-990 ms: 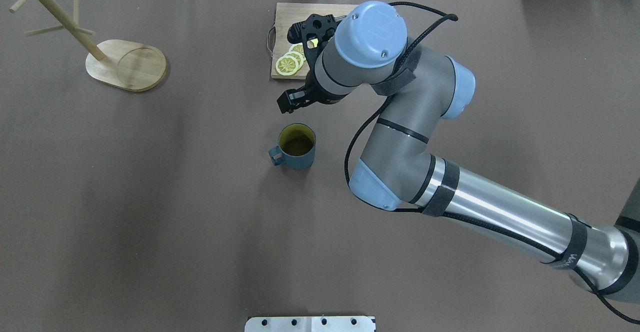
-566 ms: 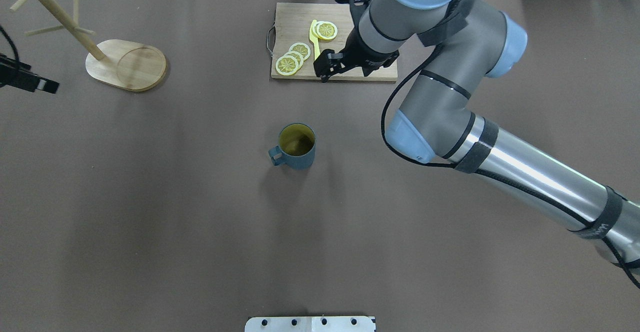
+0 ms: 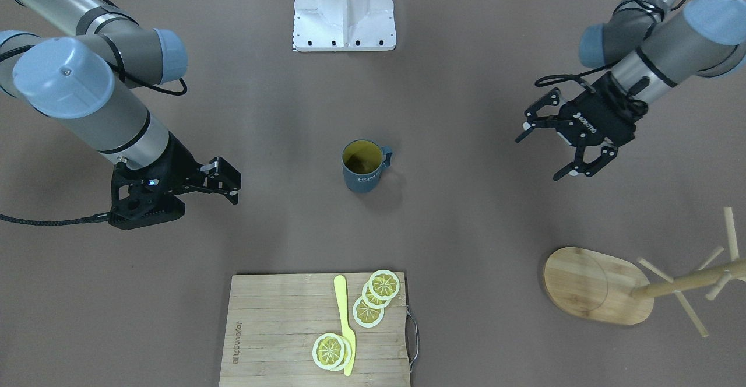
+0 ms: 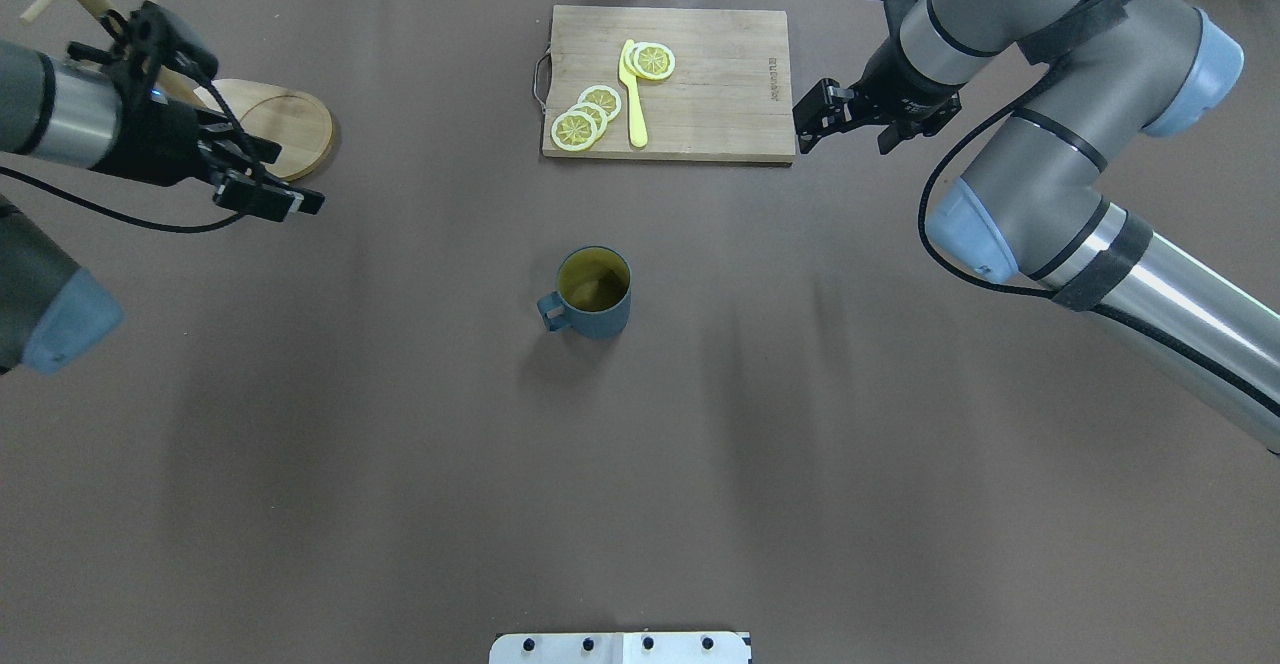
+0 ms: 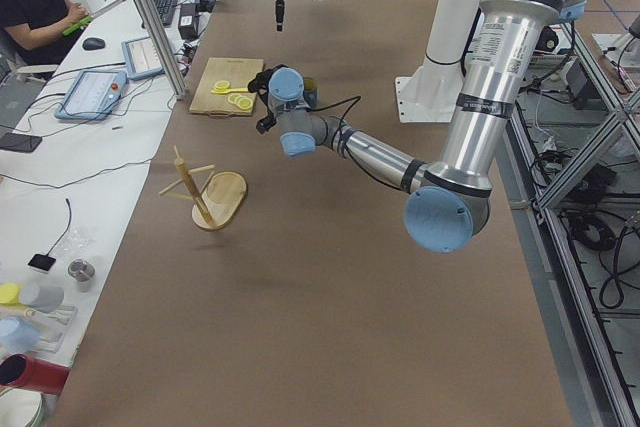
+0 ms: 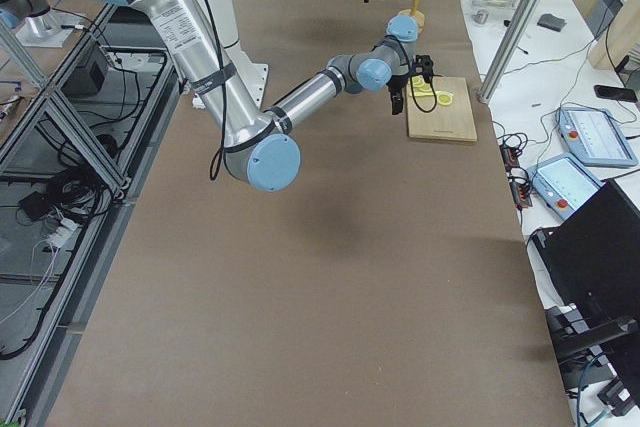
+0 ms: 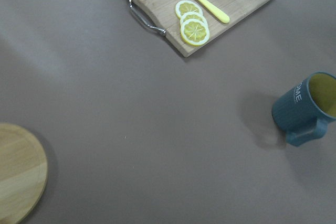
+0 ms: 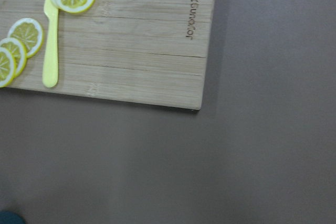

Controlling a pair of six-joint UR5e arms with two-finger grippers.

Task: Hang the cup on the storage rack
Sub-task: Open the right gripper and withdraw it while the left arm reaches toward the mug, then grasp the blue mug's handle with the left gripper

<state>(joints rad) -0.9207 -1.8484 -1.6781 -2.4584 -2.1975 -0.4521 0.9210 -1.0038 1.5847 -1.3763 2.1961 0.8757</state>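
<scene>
The dark blue-grey cup stands upright on the brown table's middle, yellow inside showing, handle toward the robot's left; nothing touches it. The front view shows its cup lettering, and the left wrist view has the cup at the right edge. The wooden storage rack stands at the far left; its post is partly hidden by my left arm. My left gripper hovers open beside the rack's base, well left of the cup. My right gripper hangs open and empty at the cutting board's right end.
A wooden cutting board with lemon slices and a yellow knife lies beyond the cup. A white mount plate sits at the near table edge. The rack's base and pegs lie near the left gripper.
My right arm has pulled away from the cup, outward and to the right, to the cutting board's right end. My left arm has come in from the left edge next to the rack. The cup stayed put.
</scene>
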